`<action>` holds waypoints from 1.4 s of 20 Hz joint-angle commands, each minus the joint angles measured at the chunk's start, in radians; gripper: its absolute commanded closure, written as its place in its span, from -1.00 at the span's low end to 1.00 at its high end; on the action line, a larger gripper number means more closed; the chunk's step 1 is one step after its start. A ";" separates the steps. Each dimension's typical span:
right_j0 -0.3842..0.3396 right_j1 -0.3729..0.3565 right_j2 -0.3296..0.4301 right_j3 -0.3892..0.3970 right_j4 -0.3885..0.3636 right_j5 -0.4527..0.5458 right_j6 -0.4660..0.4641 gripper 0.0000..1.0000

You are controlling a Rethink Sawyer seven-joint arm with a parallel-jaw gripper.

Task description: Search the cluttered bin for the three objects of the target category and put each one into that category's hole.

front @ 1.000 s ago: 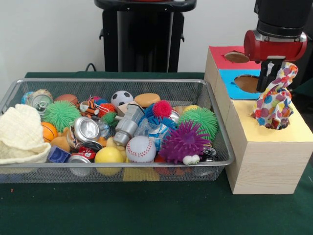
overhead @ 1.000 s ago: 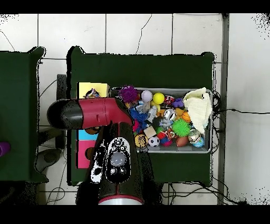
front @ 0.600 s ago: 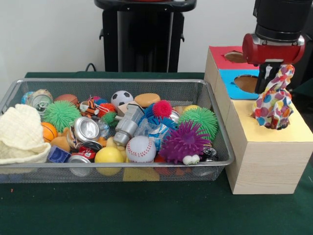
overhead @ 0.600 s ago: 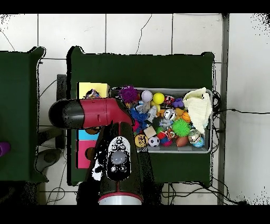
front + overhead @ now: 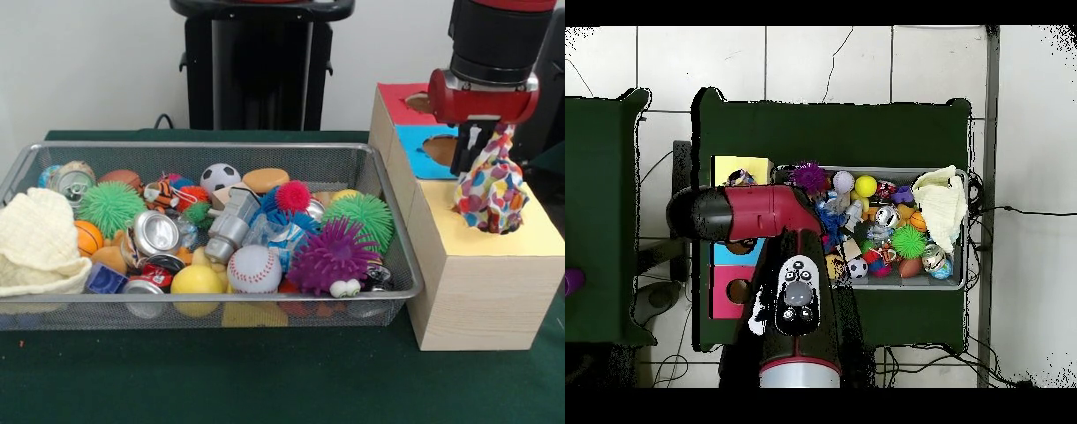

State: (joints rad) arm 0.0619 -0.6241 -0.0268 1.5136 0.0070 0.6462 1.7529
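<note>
The arm (image 5: 490, 53) ran off the front view's top edge. The end effector (image 5: 481, 146) was pressed against the spotted cloth (image 5: 491, 190), so its state could not be read. The cloth's lower end sat out of sight in the yellow hole of the box (image 5: 481, 265). From overhead, the arm (image 5: 780, 270) covered part of the box (image 5: 740, 170) and the bin's (image 5: 960, 285) nearest corner.
</note>
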 commanded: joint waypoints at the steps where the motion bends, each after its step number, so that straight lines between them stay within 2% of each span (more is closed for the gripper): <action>1: -0.044 0.046 0.035 -0.006 0.035 0.013 0.156 1.00; 7: -0.049 0.048 0.032 -0.019 0.029 0.012 0.158 1.00; 15: 0.009 -0.008 -0.038 -0.127 0.011 0.260 0.194 1.00; 23: 0.031 -0.007 -0.067 -0.220 0.003 0.393 0.202 1.00; 28: 0.030 -0.005 -0.065 -0.248 0.008 0.422 0.204 1.00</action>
State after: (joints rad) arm 0.1030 -0.6520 -0.0883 1.3265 0.0064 0.9591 1.7529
